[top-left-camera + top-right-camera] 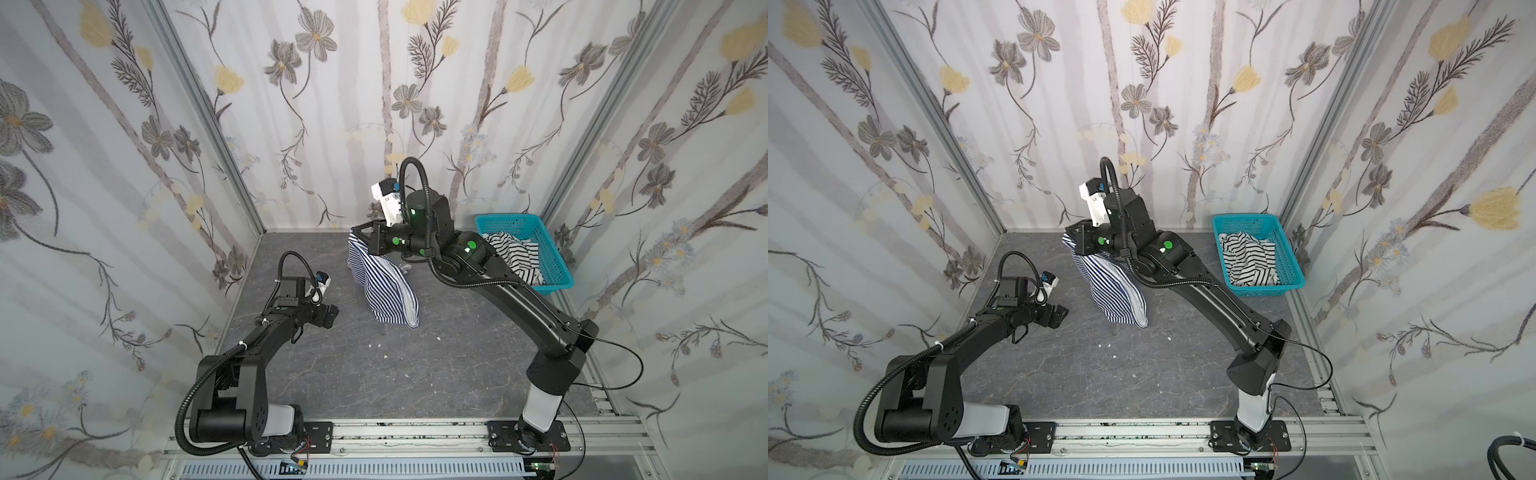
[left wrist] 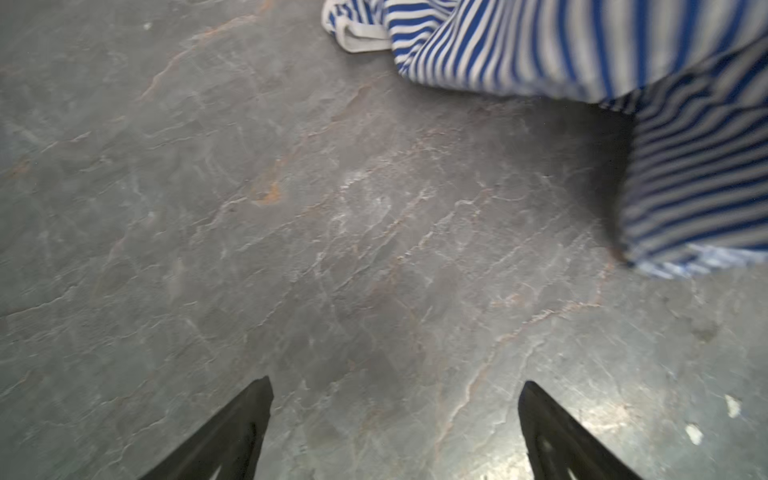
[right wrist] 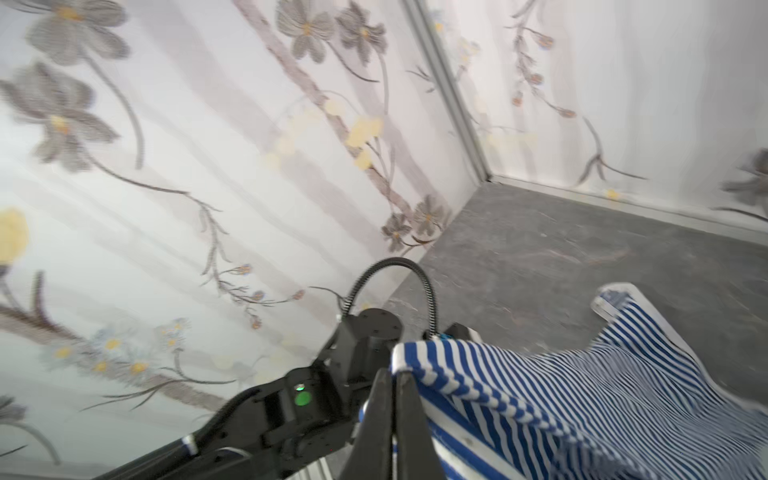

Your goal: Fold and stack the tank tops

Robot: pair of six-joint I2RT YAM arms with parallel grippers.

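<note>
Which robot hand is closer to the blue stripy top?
Right. The right gripper is shut on the blue striped top, holding it up; the left gripper is open beside it, not touching.

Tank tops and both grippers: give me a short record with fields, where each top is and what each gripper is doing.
navy striped top: lifted by one edge, hanging, lower end on the table
black-and-white top: crumpled in the teal basket
right gripper: shut on the navy striped top's white-trimmed edge
left gripper: open, empty, above bare table beside the hanging top
folded: neither top
</note>
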